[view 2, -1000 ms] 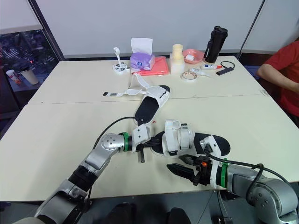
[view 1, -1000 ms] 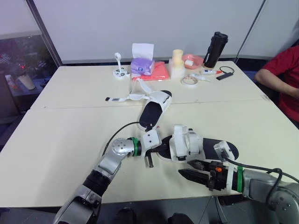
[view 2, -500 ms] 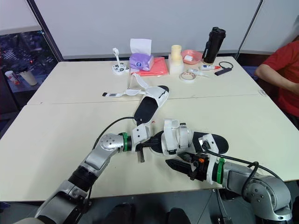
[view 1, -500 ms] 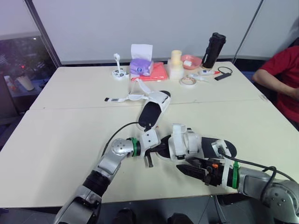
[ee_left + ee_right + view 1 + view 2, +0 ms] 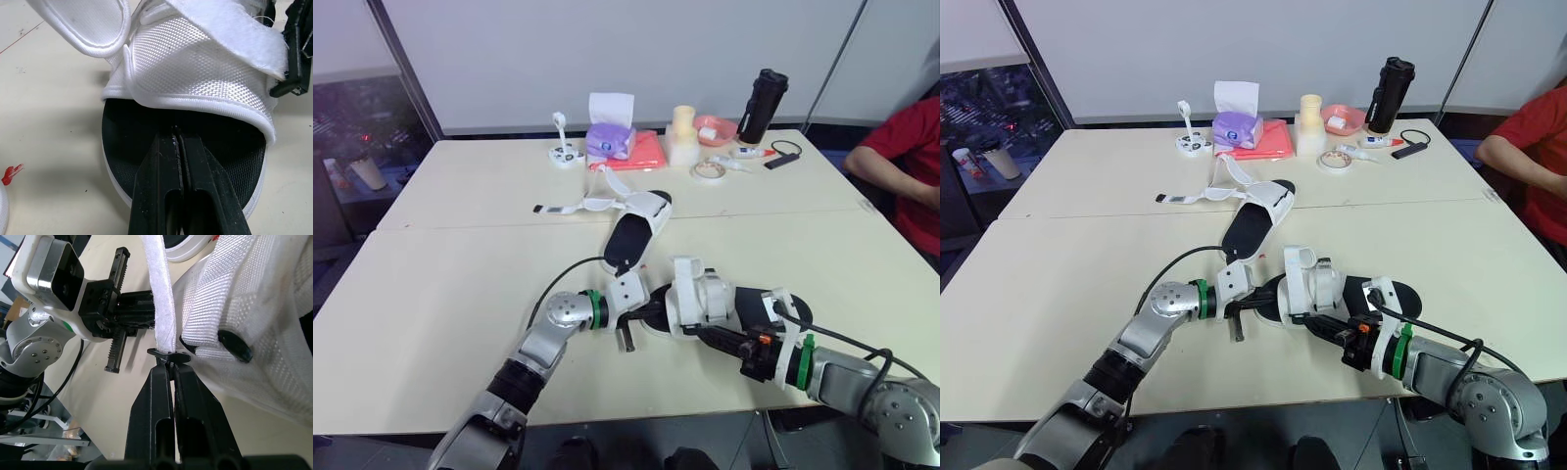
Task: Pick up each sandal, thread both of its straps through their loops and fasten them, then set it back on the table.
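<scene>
Ahead of me stand two cream, smooth-topped rectangular tables pushed together, the near table (image 5: 431, 323) meeting the far table (image 5: 480, 181) along a thin straight seam that runs across my view. Behind the far one rises a plain pale grey wall panel (image 5: 656, 54), framed by a dark slanting post (image 5: 406, 69) on my left and another dark post (image 5: 829, 59) on my right. Left of the first post is a dark glass window (image 5: 347, 127) with small coloured lights in it. The light is soft and even, and the shadows on the tabletops are faint. Below the near edge, the floor (image 5: 372, 450) is dark grey.
</scene>
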